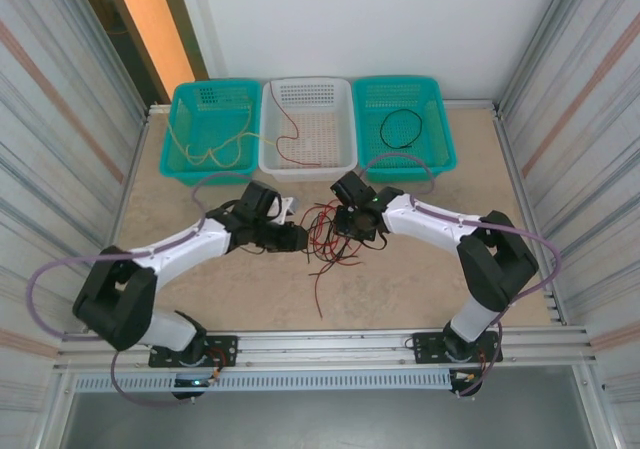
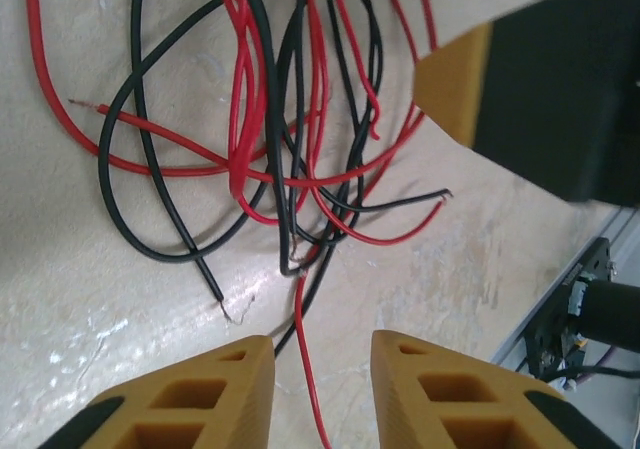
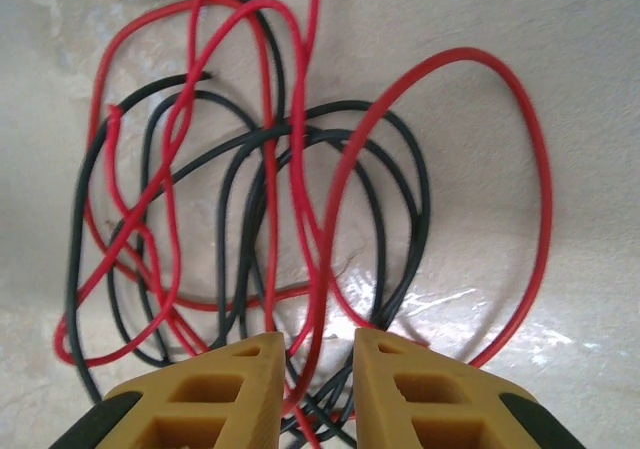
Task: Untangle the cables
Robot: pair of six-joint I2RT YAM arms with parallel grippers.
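The cables (image 1: pixel 325 244) are seen from above as a red-and-black tangle lying on the table (image 1: pixel 420 289) between the two arms, with one red length trailing toward the near edge. The left gripper (image 1: pixel 300 237) is set at the tangle's left side and the right gripper (image 1: pixel 347 229) at its upper right. Three baskets are lined up along the back wall. A yellow wire (image 1: pixel 215 152) is draped in the left teal basket (image 1: pixel 175 129), a red wire (image 1: pixel 288 129) is hung into the white basket (image 1: pixel 348 129), and a black loop (image 1: pixel 384 129) is laid in the right teal basket (image 1: pixel 442 129).

Finer detail is given by the left wrist view: bare stripped ends are seen on a black strand (image 2: pixel 222 307) and on a red strand (image 2: pixel 75 102). The left gripper (image 2: pixel 322 344) is seen with its yellow fingers apart, and a single red length is run through the gap without being pinched. A finger (image 2: pixel 455 79) of the right gripper is seen at the upper right, over the tangle.

In the right wrist view, the right gripper (image 3: pixel 320 341) is seen low over the tangle with its fingers parted. Red and black lengths are passed between them, and the gap is wider than they are. A wide red loop (image 3: pixel 540 169) is spread out to the right.
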